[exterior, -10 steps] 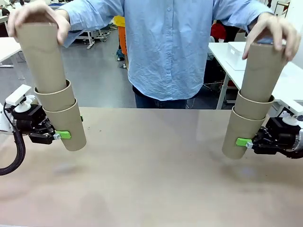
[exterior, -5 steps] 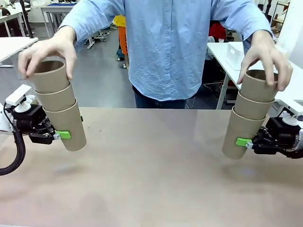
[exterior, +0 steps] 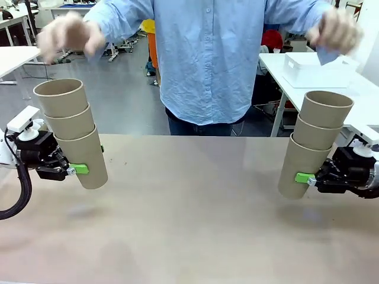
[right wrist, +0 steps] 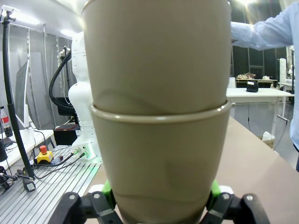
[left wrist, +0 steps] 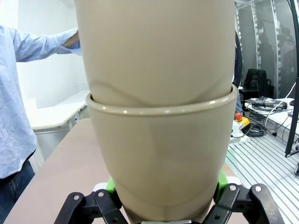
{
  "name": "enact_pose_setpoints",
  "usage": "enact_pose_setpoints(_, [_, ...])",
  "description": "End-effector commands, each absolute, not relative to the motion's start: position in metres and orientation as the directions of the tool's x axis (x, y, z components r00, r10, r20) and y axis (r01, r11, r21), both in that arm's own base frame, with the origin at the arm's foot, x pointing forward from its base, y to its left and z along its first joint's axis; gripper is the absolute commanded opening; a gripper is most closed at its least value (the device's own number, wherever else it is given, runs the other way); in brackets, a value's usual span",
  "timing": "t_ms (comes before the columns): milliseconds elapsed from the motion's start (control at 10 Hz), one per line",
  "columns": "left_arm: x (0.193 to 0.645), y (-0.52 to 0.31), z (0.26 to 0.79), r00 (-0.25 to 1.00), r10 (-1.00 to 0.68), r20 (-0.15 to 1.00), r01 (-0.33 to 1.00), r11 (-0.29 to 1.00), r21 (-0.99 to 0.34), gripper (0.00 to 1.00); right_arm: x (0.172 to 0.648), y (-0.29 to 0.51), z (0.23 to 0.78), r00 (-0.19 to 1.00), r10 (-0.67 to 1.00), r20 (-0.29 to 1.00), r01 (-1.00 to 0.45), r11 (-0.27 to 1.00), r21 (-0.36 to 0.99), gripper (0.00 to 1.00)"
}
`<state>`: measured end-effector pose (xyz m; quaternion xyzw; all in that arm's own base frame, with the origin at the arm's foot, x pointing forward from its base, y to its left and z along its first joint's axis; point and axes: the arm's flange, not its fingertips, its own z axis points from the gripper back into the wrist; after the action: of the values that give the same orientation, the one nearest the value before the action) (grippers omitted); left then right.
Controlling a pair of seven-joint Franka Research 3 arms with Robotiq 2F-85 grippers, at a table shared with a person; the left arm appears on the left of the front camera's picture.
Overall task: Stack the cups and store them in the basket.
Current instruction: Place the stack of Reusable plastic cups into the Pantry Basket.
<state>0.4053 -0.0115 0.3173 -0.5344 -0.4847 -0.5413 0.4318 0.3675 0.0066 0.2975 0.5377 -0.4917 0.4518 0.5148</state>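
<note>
Though motion blurs the person's hands, left gripper and right gripper each clench stacked cups.

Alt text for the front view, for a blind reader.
A left stack and a right stack of three tan cups each hang tilted over a table, each bottom cup clamped in a robot arm's jaws. A person in a blue shirt holds both hands above them.

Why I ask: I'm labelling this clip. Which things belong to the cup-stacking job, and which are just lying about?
Job:
left stack of cups, in the robot's left hand
right stack of cups, in its right hand
basket on the side table

Lying about:
office chair
red stop button
cables
</note>
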Motion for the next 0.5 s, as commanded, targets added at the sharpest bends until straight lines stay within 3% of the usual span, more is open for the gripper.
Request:
enact_pose_setpoints(0, [0.4061, -0.0102, 0.3203, -0.065, 0.059, 0.996, 0.984, -0.163, 0.073, 0.84, 0.3677, 0.0067, 0.3015, 0.103, -0.066, 0.993, -0.994, 0.012, 0.104, 0.84])
enact_pose_setpoints(400, [0.4061, -0.0102, 0.3203, -0.065, 0.059, 0.996, 0.984, -0.163, 0.073, 0.84, 0.3677, 0.0067, 0.3015, 0.103, -0.066, 0.993, -0.994, 0.012, 0.104, 0.84])
